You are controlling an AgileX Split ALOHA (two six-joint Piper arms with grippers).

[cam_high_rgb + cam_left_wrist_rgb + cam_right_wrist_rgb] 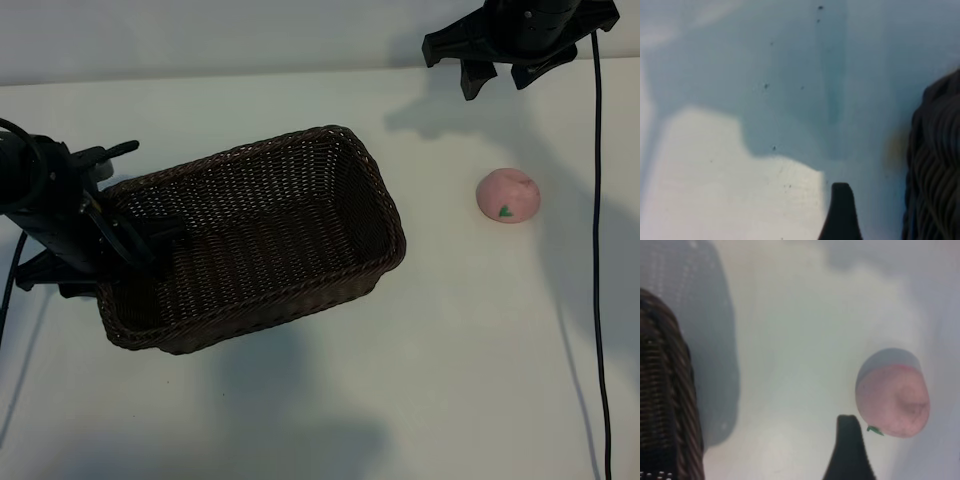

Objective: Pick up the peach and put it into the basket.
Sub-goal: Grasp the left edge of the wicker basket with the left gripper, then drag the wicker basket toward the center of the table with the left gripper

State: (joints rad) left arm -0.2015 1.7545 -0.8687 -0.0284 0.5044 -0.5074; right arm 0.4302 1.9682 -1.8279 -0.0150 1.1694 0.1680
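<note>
The pink peach point(508, 195) lies on the white table to the right of the basket, its green leaf mark facing the front. The dark brown wicker basket point(345, 160) sits left of centre with nothing inside it. My right gripper point(498, 78) hovers behind the peach, open and holding nothing. In the right wrist view the peach point(893, 400) lies just beside one dark finger point(850, 450), apart from it, and the basket's wall point(665, 400) stands along the left edge. My left gripper point(128, 228) is at the basket's left end, open. One of its fingers point(841, 212) stands clear of the basket's rim point(935, 170).
The right arm's black cable point(599, 250) hangs down the right side of the table. Bare white tabletop point(450, 380) lies in front of the basket and the peach.
</note>
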